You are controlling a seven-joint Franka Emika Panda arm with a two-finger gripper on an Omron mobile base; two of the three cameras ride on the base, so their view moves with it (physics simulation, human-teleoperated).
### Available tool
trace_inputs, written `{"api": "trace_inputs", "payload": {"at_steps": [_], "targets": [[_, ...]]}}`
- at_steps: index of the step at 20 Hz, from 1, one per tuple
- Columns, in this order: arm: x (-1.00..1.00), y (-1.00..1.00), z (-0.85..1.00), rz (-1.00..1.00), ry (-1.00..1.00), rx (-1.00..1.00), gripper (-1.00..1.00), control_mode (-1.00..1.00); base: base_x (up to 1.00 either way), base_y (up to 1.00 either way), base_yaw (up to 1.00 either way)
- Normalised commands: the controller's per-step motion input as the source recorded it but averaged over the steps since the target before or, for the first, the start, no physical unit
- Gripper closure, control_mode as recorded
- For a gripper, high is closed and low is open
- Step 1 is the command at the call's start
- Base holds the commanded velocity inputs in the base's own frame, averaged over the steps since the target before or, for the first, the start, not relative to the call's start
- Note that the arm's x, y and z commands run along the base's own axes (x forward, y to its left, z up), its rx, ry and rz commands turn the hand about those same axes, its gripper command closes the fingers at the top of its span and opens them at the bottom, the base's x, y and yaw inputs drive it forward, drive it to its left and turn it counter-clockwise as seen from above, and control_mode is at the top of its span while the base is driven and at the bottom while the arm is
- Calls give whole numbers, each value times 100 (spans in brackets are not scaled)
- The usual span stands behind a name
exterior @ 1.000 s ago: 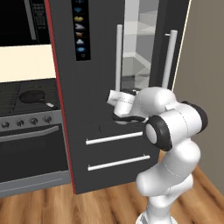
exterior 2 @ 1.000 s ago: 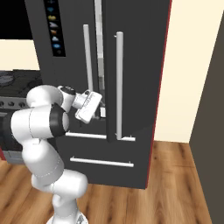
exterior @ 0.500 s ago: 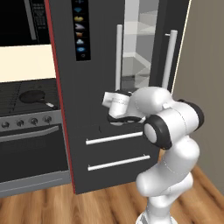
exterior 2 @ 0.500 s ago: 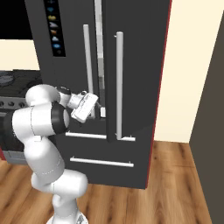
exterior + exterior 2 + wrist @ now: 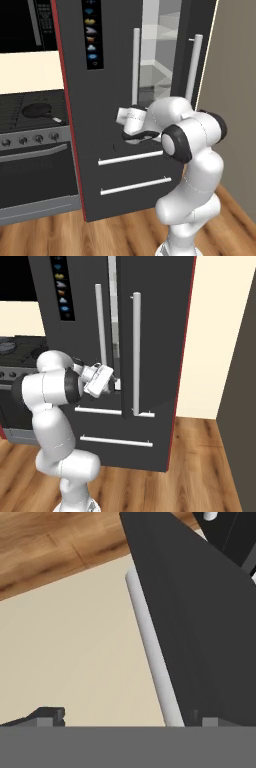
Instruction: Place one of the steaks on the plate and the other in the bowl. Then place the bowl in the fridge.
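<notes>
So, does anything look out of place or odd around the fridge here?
Only one thing: the fridge has its right door ajar, so pale glass shelves show through the gap between the two silver handles. The gripper, jaws open, is at that gap, holding nothing. Nothing looks spilled or damaged.

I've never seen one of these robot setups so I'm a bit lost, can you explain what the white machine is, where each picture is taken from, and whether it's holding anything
The white jointed machine is a robot arm on a driving base, in a computer-drawn kitchen. Two pictures come from cameras on that base, one behind the arm on its left and one on its right. The third comes from a camera on the hand itself, so it looks tilted.

The arm reaches toward the tall dark grey fridge, whose right door stands a little ajar; pale shelves show through the gap. The gripper is beside that door's long silver bar handle, which shows as a narrow strip in the hand camera's view. Its jaws are open and hold nothing. To the left stands a black stove with a dark frying pan.
</notes>
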Motion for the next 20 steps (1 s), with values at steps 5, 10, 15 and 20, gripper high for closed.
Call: {"api": "trace_inputs", "payload": {"at_steps": [5,10,15,20], "targets": [[32,0,0,1,0,0,-100,-100,0,0,0],[33,0,0,0,0,0,-100,-100,0,0,0],[30,-1,-4,0,0,0,-100,-100,0,0,0],[15,-12,-1,0,0,0,-100,-100,0,0,0]]}}
